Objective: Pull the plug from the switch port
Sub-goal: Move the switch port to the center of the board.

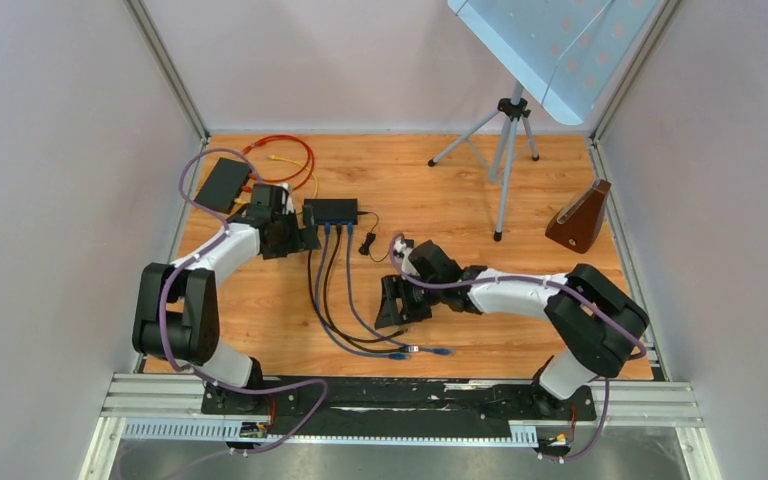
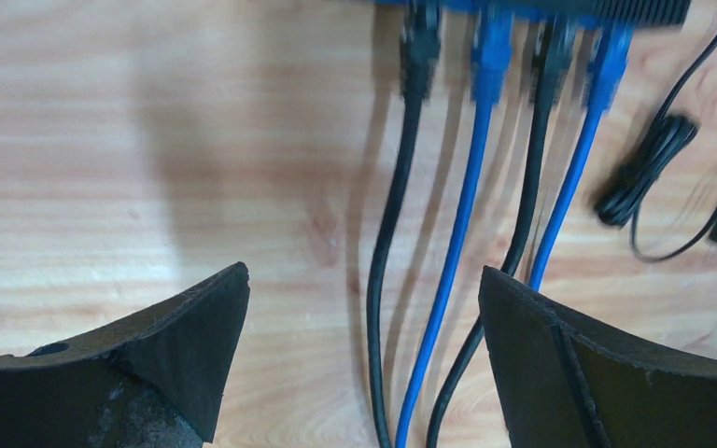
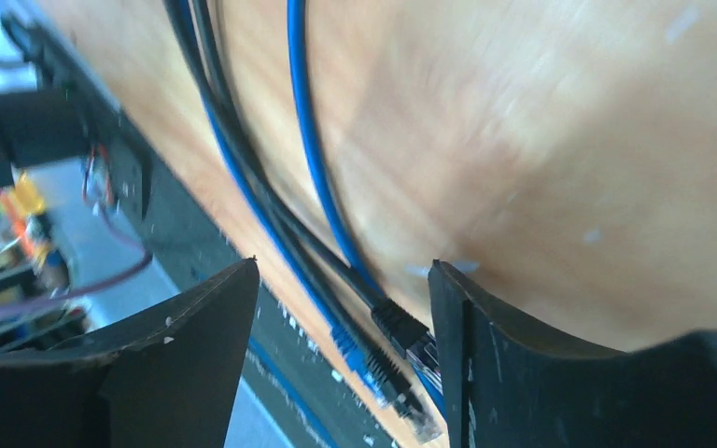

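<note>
Wooden table (image 1: 440, 200): switch (image 1: 330, 211) left of centre, four plugs (image 2: 492, 42) seated in it.
Left gripper (image 2: 364, 278): my jaws wide apart, near those plugs.
Right gripper (image 3: 344, 271): mine too, apart, above loose cable ends (image 3: 392, 331).

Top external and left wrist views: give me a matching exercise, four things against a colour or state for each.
Things:
1. switch
2. coiled cable
3. tripod
4. left gripper

Colour or state:
A. orange
B. jaws open, holding nothing
C. four cables plugged in
D. standing on spread legs

Pairs: 1-C, 2-A, 3-D, 4-B.
</note>
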`<state>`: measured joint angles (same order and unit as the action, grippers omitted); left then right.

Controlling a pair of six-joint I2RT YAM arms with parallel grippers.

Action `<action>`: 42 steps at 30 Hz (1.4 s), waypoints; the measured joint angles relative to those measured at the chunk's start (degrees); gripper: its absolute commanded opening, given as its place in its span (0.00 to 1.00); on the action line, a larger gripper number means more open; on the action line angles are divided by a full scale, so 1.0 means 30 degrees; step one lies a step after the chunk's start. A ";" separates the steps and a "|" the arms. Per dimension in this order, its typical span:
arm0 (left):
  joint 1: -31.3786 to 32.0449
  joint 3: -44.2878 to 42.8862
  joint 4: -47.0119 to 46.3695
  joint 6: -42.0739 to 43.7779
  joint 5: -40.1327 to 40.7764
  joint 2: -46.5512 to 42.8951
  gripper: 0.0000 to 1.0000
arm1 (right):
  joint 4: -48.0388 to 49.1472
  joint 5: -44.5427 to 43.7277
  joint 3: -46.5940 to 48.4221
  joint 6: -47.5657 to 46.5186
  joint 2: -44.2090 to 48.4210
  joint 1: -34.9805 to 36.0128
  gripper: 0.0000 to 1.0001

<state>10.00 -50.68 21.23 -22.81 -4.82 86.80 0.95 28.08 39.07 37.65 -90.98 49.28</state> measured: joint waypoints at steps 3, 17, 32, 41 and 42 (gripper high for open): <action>-0.0984 -0.0903 -0.0350 -0.0095 -0.0743 0.0372 1.00 | -0.2739 -0.1967 0.2572 -0.1013 -0.0015 -0.0699 0.69; -0.2441 -0.3898 -0.4175 -0.0867 -0.3359 0.4357 1.00 | -0.5792 -0.1931 1.8440 -0.2732 -1.0251 -0.6419 0.62; -0.2579 -0.4758 -0.6754 -0.0532 -0.4940 0.7351 0.89 | -0.7067 0.2244 2.7088 -0.4226 -1.8090 -0.7111 0.65; -0.2630 -0.3366 -0.9122 0.0095 -0.6747 0.7249 0.81 | -0.7031 0.4269 2.7416 -0.4408 -1.8688 -0.6426 0.57; -0.2652 -0.3089 -0.9377 0.0219 -0.6863 0.7125 0.80 | -0.7023 0.4299 2.7343 -0.4452 -1.8688 -0.6426 0.57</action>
<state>2.04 -59.94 -6.90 -22.15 -25.41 108.18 -20.12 40.97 121.10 24.29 -147.04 30.00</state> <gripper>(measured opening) 0.828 0.580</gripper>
